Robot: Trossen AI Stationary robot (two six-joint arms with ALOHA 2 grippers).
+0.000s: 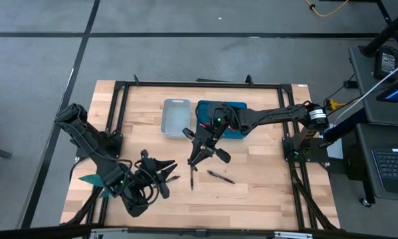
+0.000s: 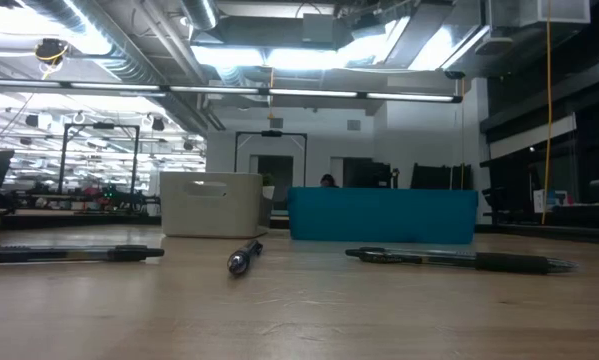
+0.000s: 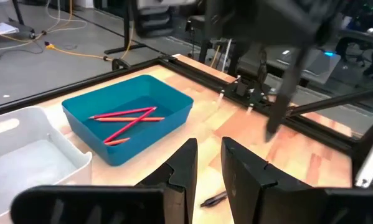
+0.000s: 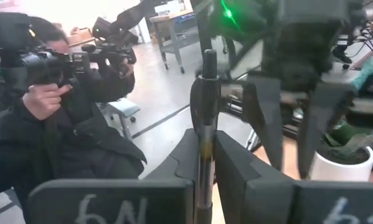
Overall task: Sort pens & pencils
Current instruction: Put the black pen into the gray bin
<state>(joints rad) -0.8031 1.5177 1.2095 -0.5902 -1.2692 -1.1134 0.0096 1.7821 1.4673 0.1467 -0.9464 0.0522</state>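
From above, the right gripper (image 1: 200, 154) hangs over the middle of the desk (image 1: 265, 192), just near of the blue bin (image 1: 237, 130), its fingers clenched on a dark pen (image 1: 193, 174) that points down toward the wood. A second pen (image 1: 221, 176) lies flat just to its right. The white bin (image 1: 175, 117) sits left of the blue one, touching or nearly so. The left gripper (image 1: 160, 174) waits at the near left, close to the held pen (tight quarters there, by my judgement), while the near right of the desk is open for a swing.

At desk height, three pens lie on the wood: one at the left (image 2: 69, 254), one end-on in the middle (image 2: 243, 258), one at the right (image 2: 459, 260). Both bins stand behind them.

The left wrist view shows its own fingers (image 3: 185, 167) released, a narrow gap between them and nothing in it. The blue bin holds red pencils (image 3: 127, 119); the white bin looks empty, so the pen probably belongs there.

The right wrist view shows the pen upright between the fingers (image 4: 187, 155), gripped along its barrel, likely so it can drop straight over a bin wall. A person (image 4: 43, 118) with a black control arm stands beyond the desk.
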